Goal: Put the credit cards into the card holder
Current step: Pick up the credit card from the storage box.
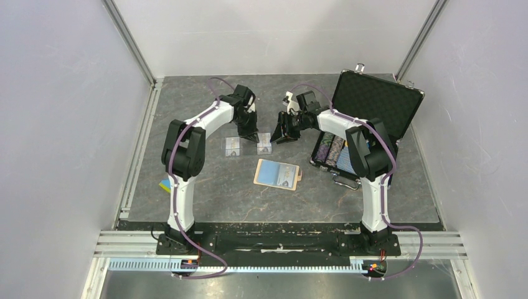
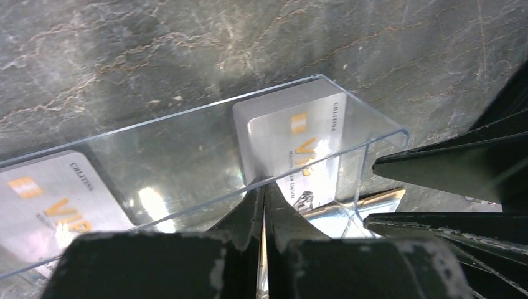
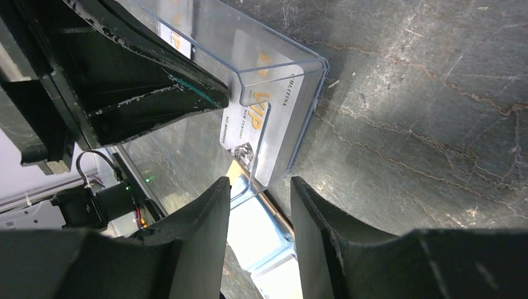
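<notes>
Counter [image 1: 205, 187]: dark grey stone-look slab with pale veins, matt, set between plain white walls and aluminium rails.
Coloured block [image 1: 165, 185]: blue and yellow, lying by the left arm near the counter's left edge.
Card holder [image 1: 278, 173]: lies open and flat. It has a tan leather-like rim, light blue inner pockets and a small tab on its right edge. It is well apart from both pincers and nearer the arm bases than they are.
Left pincer [image 2: 264, 196]: black, scuffed, wedge-shaped fingers clenched tight together. The tips are right at the near wall of the clear stand; whether they pinch that wall I cannot tell.
Right pincer [image 3: 259, 182]: released, fingers parted, with the stand's lower corner just beyond the gap.
Clear stand [image 2: 187, 124]: glossy see-through plastic with thin walls and rounded corners, sitting on the counter by the two pincers.
Credit card [image 2: 292, 146]: thin, glossy, silver-grey rectangle inside that stand, just beyond the left pincer's tips.
Writing: "CHLITINA" in small black letters along one edge, "VIP" in large orange letters, and an orange square mark. The finer print is too small to read.
Other credit card [image 2: 47, 202]: same print, off to the left pincer's left, in the same clear stand [image 1: 232, 146].
Black case [image 1: 373, 99]: far right, lid up, textured dark lining, rows of poker chips [image 1: 330, 152] inside.
</notes>
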You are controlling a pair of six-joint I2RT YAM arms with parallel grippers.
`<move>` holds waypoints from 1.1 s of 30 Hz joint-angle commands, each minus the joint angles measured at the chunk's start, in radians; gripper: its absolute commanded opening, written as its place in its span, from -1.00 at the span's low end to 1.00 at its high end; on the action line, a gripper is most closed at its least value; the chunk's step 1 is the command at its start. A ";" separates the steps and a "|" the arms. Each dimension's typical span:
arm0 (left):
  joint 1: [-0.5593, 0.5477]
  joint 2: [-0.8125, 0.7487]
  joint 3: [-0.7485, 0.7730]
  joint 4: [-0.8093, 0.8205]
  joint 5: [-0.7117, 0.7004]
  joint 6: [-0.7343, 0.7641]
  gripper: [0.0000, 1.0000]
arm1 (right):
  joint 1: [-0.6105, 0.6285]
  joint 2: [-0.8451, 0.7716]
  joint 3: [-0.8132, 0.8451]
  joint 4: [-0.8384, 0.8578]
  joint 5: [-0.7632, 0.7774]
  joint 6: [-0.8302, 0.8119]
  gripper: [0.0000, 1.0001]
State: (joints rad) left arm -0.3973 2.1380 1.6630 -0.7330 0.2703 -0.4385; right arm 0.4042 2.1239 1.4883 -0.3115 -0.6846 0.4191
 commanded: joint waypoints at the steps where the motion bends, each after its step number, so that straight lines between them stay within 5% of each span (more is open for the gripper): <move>1: -0.019 0.016 0.053 -0.009 0.016 0.054 -0.93 | 0.005 -0.004 0.016 0.018 -0.013 0.004 -0.15; 7: -0.027 0.027 0.058 -0.011 0.050 0.052 -0.93 | 0.004 -0.011 0.003 0.018 -0.010 -0.001 -0.15; 12: -0.026 -0.011 0.043 -0.016 -0.013 0.053 -0.46 | 0.005 -0.020 -0.013 0.017 -0.009 -0.005 -0.15; 30: -0.034 0.010 0.039 -0.064 -0.094 0.052 -0.46 | 0.005 -0.041 -0.055 0.019 -0.006 -0.021 -0.15; 33: -0.038 -0.003 0.040 -0.065 -0.108 0.054 -0.30 | 0.005 -0.043 -0.057 0.019 -0.006 -0.024 -0.15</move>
State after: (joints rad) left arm -0.4282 2.1460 1.6913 -0.7567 0.2356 -0.4232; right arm 0.4030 2.1235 1.4464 -0.2882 -0.6800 0.4164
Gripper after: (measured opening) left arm 0.311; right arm 0.426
